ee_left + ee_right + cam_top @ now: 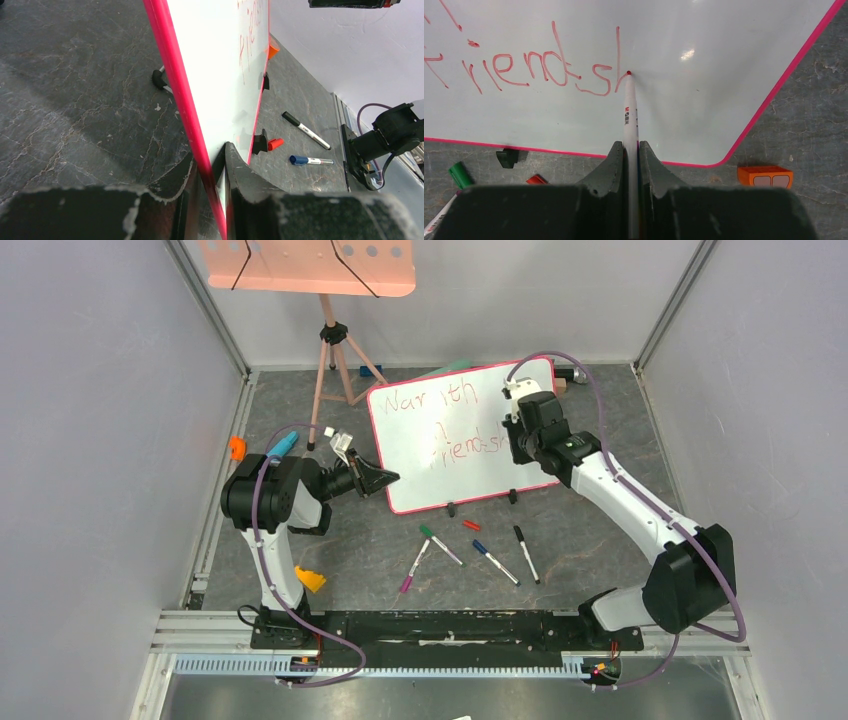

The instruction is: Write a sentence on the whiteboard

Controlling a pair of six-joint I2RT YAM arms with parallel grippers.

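My right gripper (629, 150) clamps the slim white red-tipped marker (629, 110); my left gripper (212, 156) pinches the glossy pink-rimmed whiteboard (220, 75). Pushing harder could tilt it, skewing the red handwritten sentence (526, 70).

The whiteboard (470, 480), bearing a red sentence (405, 400), is held at its edge by the left fingers (383, 478), near scattered markers (495, 563).

A glossy whiteboard (704, 100), smooth enough to mirror the lights, is edged with a shiny pink plastic-looking rim (176, 100). The tabletop (75, 100) is matt dark grey, veined and rough like stone. The left arm's matt black fingers (606, 172) look chipped pale along their edges; the marker (630, 115) is smooth white plastic.
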